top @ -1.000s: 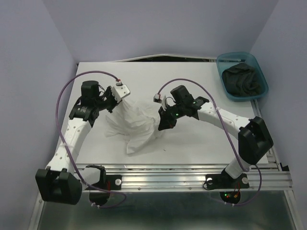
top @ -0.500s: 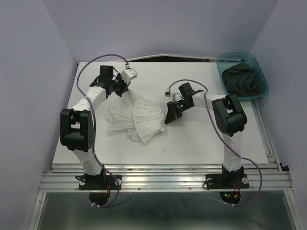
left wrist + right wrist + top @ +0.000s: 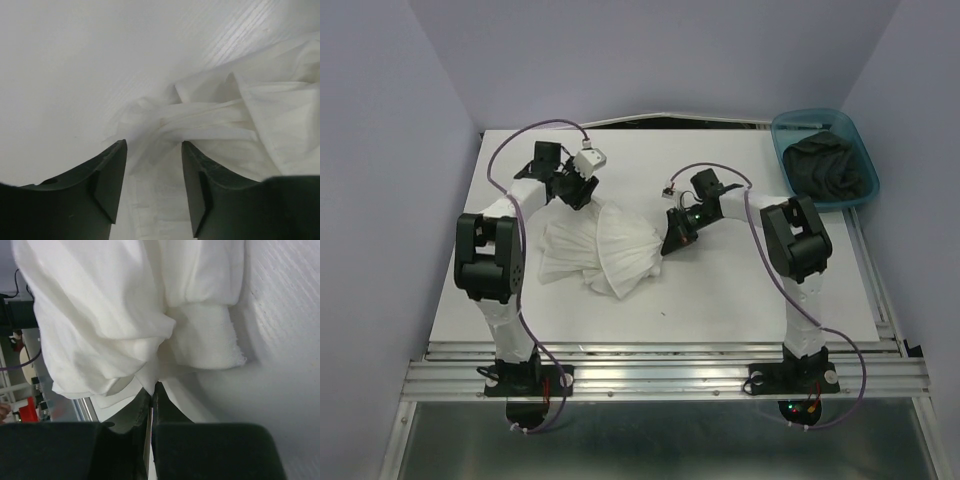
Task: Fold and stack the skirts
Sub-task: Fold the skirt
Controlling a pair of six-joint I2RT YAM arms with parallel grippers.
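Note:
The white pleated skirt lies fanned out on the table's middle. My left gripper stands open over the skirt's far left corner. In the left wrist view its fingers straddle a bunched white edge without pinching it. My right gripper is shut on the skirt's right edge. The right wrist view shows white cloth pinched at the closed tips. The charcoal-black skirt sits crumpled in the teal bin at the back right.
The white table ends at a metal rail along the near side. Lavender walls stand at the left, back and right. Purple cables loop above both arms.
My left arm reached toward the back, drawing the skirt out into a fan, then its jaws opened and let the corner go. The right gripper stayed shut on the cloth.

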